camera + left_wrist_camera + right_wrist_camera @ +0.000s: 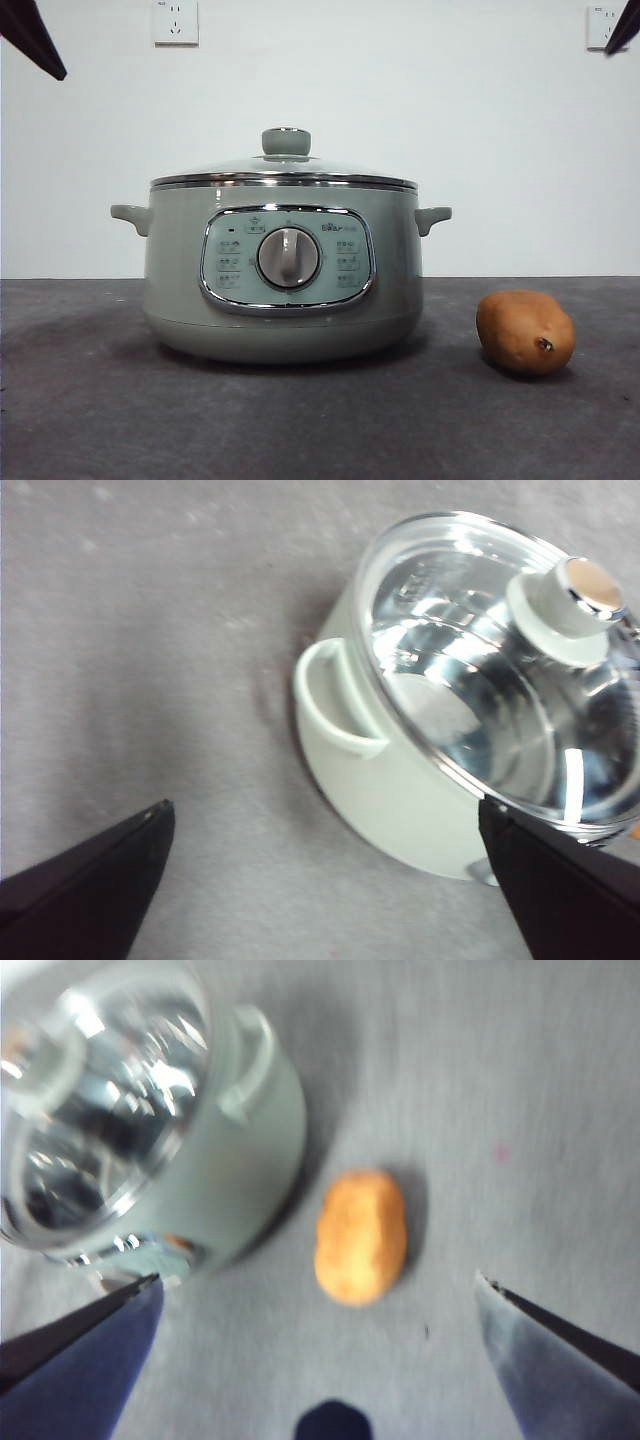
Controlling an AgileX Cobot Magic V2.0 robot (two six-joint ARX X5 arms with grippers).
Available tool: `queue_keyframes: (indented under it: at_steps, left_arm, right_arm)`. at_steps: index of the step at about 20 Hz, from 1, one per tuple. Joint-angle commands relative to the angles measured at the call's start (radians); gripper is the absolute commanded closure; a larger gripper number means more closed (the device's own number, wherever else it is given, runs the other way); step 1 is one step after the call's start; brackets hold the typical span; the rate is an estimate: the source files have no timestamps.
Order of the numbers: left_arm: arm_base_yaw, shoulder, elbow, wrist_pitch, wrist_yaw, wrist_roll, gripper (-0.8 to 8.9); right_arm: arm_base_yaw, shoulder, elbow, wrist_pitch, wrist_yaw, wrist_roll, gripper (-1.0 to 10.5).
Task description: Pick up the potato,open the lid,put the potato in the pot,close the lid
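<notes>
The pale sage-green pot (282, 275) stands mid-table with its glass lid (284, 170) seated on the rim, green knob (286, 141) on top. An orange-brown potato (525, 332) lies on the table to the pot's right, apart from it. My right gripper (318, 1285) hangs open high above the potato (361, 1235), nothing between its jaws. My left gripper (325, 815) is open too, high over the table beside the pot's side handle (335, 710), with the lid (500, 670) in its view. In the front view both arms show only as dark tips at the top corners.
The grey table top (100, 420) spreads around the pot. A white wall behind carries two sockets (175, 22). The pot's control panel with its silver dial (288, 257) faces the front camera.
</notes>
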Motion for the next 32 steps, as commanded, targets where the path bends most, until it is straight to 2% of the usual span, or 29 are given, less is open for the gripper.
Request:
queue_keyframes:
  at_steps: [1, 2, 5, 8, 13, 17, 21, 25, 26, 30, 32]
  left_arm:
    - [0.0, 0.042, 0.04, -0.029, 0.028, 0.009, 2.14]
    - [-0.001, 0.067, 0.06, -0.045, 0.028, 0.015, 2.14]
    - [-0.016, 0.135, 0.107, -0.083, 0.031, 0.048, 2.12]
    - [-0.039, 0.191, 0.127, -0.106, 0.026, 0.095, 2.11]
    - [-0.089, 0.239, 0.126, -0.103, 0.026, 0.11, 2.12]
    - [-0.112, 0.243, 0.126, -0.092, 0.026, 0.11, 2.13]
    - [-0.112, 0.243, 0.126, -0.092, 0.026, 0.11, 2.16]
    - [-0.115, 0.243, 0.126, -0.082, 0.026, 0.105, 2.16]
    - [-0.119, 0.243, 0.127, -0.076, 0.026, 0.105, 2.16]
    - [-0.151, 0.243, 0.13, -0.029, 0.026, 0.073, 2.17]
    - [-0.172, 0.243, 0.132, 0.008, 0.026, 0.051, 2.18]
  right_arm:
    - [0.035, 0.095, 0.039, -0.019, -0.006, -0.019, 2.7]
    - [0.061, 0.145, 0.059, -0.02, -0.006, -0.023, 2.7]
    - [0.153, 0.278, 0.105, -0.014, 0.021, -0.04, 1.0]
    - [0.259, 0.405, 0.15, -0.016, 0.158, -0.039, 0.9]
    - [0.367, 0.558, 0.187, 0.011, 0.32, -0.037, 0.9]
    - [0.38, 0.654, 0.187, 0.08, 0.344, -0.037, 1.0]
    - [0.379, 0.74, 0.187, 0.101, 0.41, -0.039, 1.0]
    - [0.379, 0.798, 0.187, 0.14, 0.408, -0.05, 1.0]
    - [0.379, 0.805, 0.187, 0.145, 0.408, -0.05, 1.6]
    - [0.379, 0.811, 0.187, 0.146, 0.409, -0.05, 9.8]
    - [0.379, 0.811, 0.187, 0.142, 0.409, -0.051, 9.5]
